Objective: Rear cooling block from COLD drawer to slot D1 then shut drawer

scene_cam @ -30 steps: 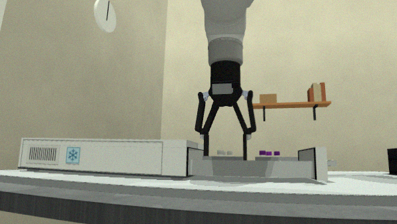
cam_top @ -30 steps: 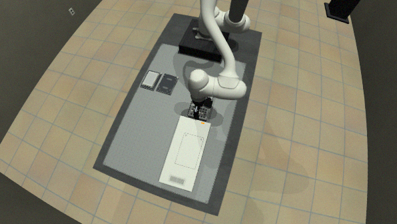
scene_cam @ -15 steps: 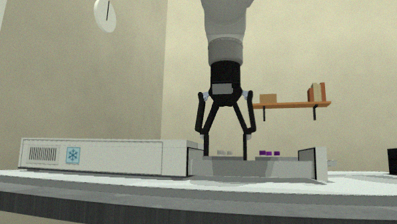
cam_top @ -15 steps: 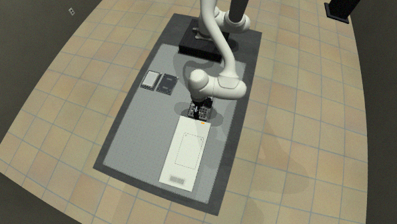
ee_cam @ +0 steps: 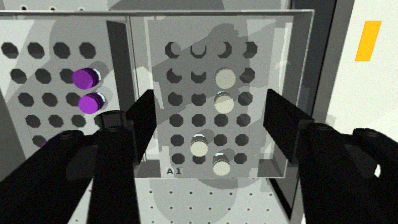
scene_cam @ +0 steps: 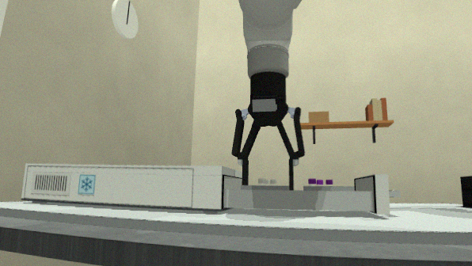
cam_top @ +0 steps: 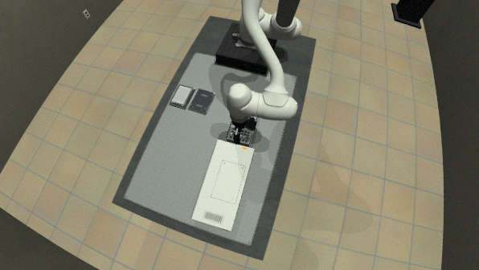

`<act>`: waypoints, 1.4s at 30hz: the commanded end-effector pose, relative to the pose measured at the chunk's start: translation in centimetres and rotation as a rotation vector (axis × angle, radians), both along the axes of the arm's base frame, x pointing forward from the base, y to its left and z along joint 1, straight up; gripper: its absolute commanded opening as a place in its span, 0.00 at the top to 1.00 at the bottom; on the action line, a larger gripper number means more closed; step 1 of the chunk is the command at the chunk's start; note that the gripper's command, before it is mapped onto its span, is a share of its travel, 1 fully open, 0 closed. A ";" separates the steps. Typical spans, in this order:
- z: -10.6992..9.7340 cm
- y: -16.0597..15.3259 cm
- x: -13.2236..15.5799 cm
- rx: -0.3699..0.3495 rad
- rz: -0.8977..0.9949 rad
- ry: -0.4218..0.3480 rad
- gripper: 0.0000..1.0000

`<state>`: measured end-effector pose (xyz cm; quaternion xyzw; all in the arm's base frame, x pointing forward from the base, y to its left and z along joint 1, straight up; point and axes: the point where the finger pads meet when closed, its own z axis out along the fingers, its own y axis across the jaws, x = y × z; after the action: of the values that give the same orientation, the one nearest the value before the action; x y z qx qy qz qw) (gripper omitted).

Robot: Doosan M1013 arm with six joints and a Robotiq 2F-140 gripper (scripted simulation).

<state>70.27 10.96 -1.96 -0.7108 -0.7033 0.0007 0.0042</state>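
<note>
In the wrist view the black two-fingered claw (ee_cam: 210, 125) was clamped on the pale grey rear cooling block (ee_cam: 260, 60), one finger pad (ee_cam: 145, 120) on its nine o'clock flank and the other on its three o'clock flank, with the block sitting in the open drawer (scene_cam: 348, 199) of the flat white cooler COLD (scene_cam: 119, 186). Its four cream-capped loose tubes (ee_cam: 225, 77) stood in bores toward the block's three o'clock side and six o'clock end. To do the lift well, I judged it should go straight up and slowly, keeping the block level so no tube hops from its bore, and clearing the drawer walls before any sideways travel. Beyond, at nine o'clock, the grey front block (ee_cam: 45, 85) carried purple-capped tubes (ee_cam: 85, 78) that should stay undisturbed. The orange lamp (ee_cam: 368, 40) glowed at two o'clock. Farther off on the grey desk (cam_top: 169, 169), the dark deck slot D1 (cam_top: 202, 101) waited beside a lighter slot (cam_top: 182, 96). The white arm (cam_top: 261, 102) reached forward from its base, wrist pointing straight down over the drawer.
</note>
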 end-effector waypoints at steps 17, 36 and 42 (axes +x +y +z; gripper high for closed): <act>0.7 0.0 0.1 0.001 0.000 -0.001 0.90; 1.6 0.0 0.1 0.001 0.000 -0.001 0.90; 2.4 0.0 0.1 0.001 0.000 -0.001 0.90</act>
<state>70.28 10.95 0.11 -0.7108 -0.7033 0.0007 0.0042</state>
